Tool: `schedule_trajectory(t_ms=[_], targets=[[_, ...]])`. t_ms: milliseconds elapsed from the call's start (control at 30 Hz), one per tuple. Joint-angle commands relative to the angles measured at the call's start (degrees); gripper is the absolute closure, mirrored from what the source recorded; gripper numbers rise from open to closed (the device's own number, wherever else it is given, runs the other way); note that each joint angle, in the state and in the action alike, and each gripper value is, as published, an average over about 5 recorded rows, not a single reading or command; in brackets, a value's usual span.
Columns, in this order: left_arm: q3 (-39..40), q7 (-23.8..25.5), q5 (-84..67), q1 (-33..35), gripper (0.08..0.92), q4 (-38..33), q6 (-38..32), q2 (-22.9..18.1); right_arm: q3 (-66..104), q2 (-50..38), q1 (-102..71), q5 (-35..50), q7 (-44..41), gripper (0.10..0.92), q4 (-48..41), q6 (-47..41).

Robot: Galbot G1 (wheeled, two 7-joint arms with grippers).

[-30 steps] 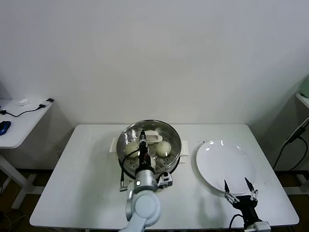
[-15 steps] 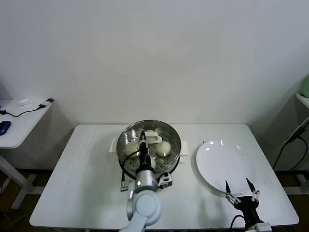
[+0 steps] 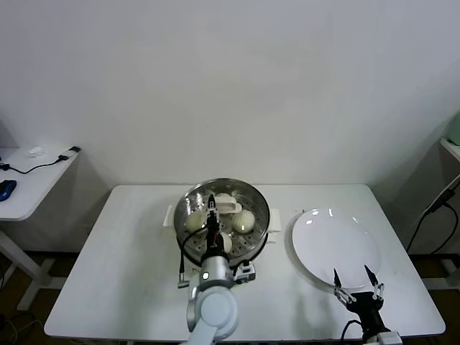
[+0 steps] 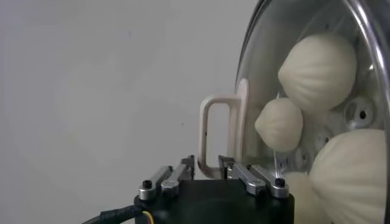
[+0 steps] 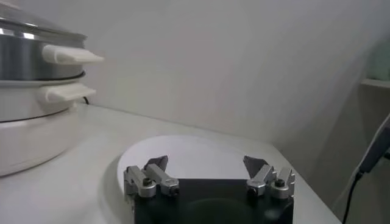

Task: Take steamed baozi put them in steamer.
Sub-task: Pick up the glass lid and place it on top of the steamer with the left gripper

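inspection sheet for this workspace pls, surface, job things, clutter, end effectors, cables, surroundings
surface: white table, bare around the cooker.
job's things: steamed baozi lie in the steamer; four show in the head view, four in the left wrist view; white plate holds nothing.
clutter: nothing seen.
end effectors: left end effector over the steamer, jaws slightly parted, holding nothing; right end effector open at the plate's near edge.
cables: black cable on the side table; another at the far right.
surroundings: plain white wall.

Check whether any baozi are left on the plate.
No, the plate is bare; the baozi sit in the steamer.
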Motion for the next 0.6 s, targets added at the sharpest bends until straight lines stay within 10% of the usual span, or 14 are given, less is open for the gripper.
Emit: schedule_trajectory(t_ms=[33, 333, 600], targets=[[0.88, 0.58, -2.15, 0.79, 0.613, -4.15, 0.11, 0.6, -0.14, -0.13, 0.11, -0.06, -0.09, 0.203, 0.03, -0.19], [1.4, -4.35, -14.64, 3.97, 0.353, -11.2, -2.83, 4.2, -0.57, -0.48, 0.1, 0.56, 0.33, 0.203, 0.15, 0.23], [-5.95, -20.04, -49.74, 8.96, 0.183, -16.02, -23.44, 7.19, -2.25, -2.9, -0.14, 4.48, 0.26, 0.203, -0.19, 6.71]])
